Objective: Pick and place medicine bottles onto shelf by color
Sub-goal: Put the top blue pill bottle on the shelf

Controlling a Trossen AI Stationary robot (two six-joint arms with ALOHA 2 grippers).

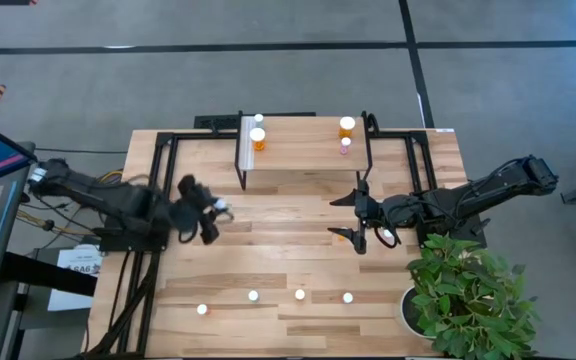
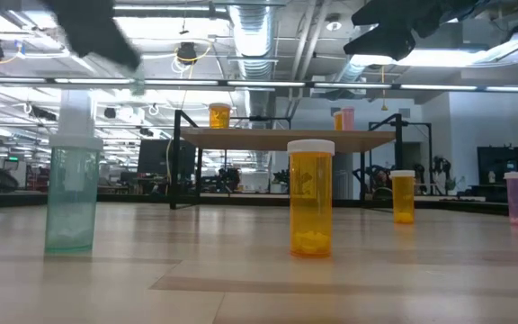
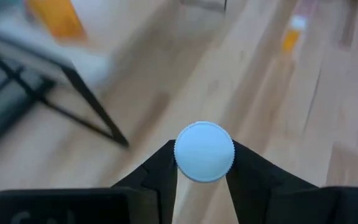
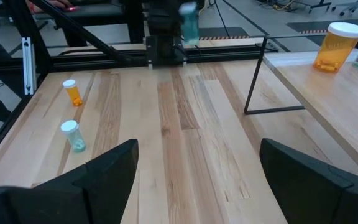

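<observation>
White-capped bottle (image 3: 204, 152) was held in the left claw (image 3: 202, 180) above the counter (image 1: 298, 240), short of the shelf (image 1: 303, 150). Right claw (image 1: 360, 232) was held wide, empty.

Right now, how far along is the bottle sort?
Done: four bottles stand on the shelf, two near each end. In hand: the left claw is closed on a white-capped bottle, lifted off the table. Left: four bottles in the front row, two by the open right claw.
</observation>
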